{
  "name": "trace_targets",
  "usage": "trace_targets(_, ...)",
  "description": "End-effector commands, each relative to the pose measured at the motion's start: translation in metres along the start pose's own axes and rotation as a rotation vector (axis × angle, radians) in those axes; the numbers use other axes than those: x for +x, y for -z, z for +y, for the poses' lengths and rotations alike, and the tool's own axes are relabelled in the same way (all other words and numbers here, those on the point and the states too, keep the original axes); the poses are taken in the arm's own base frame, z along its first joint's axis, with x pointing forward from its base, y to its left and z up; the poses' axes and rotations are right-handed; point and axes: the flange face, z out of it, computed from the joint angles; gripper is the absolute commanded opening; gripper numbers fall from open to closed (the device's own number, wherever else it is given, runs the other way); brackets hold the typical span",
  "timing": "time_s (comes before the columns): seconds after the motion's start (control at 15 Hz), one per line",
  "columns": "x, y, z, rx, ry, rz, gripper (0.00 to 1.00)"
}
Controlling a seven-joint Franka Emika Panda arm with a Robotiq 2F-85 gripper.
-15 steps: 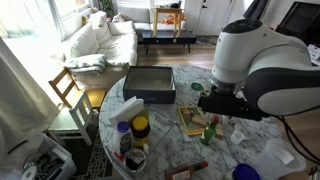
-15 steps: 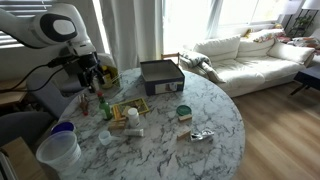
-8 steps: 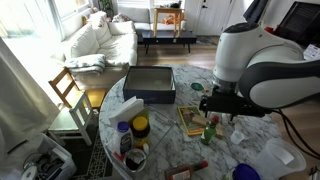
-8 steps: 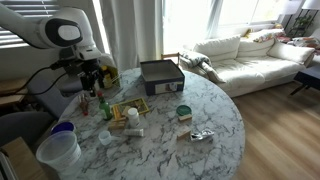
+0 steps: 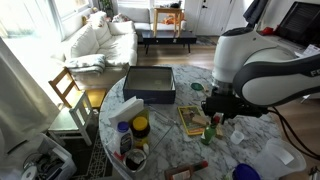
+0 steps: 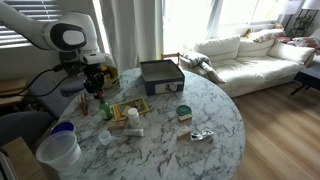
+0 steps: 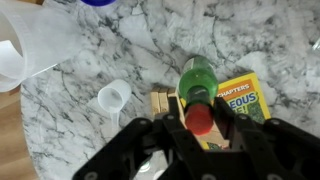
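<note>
The hand [image 7: 200,128] hangs over the round white marble desk [image 7: 150,40] with its fingers parted, straddling the red cap of the upright green plastic bottle [image 7: 198,78] without visible contact. The bottle stands just beside the yellow paperback book [image 7: 246,104], on the side of the book facing the small white plastic cup [image 7: 113,97]. Risk: the bottle is tall and narrow, so an off-centre closure or a finger striking the cap would likely tip it onto the book, and a grip on the cap alone may slip.
</note>
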Motion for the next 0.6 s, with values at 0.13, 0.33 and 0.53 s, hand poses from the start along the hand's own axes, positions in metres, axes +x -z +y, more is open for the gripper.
trace_targets(0.13, 0.0065, -0.0024, -0.0050, 0.003, -0.021, 0.005, 0.69)
trace_targets(0.33, 0.0060, -0.0053, -0.0054, 0.001, -0.021, 0.002, 0.37)
trace_targets(0.53, 0.0054, -0.0088, -0.0064, -0.011, -0.030, 0.004, 0.20)
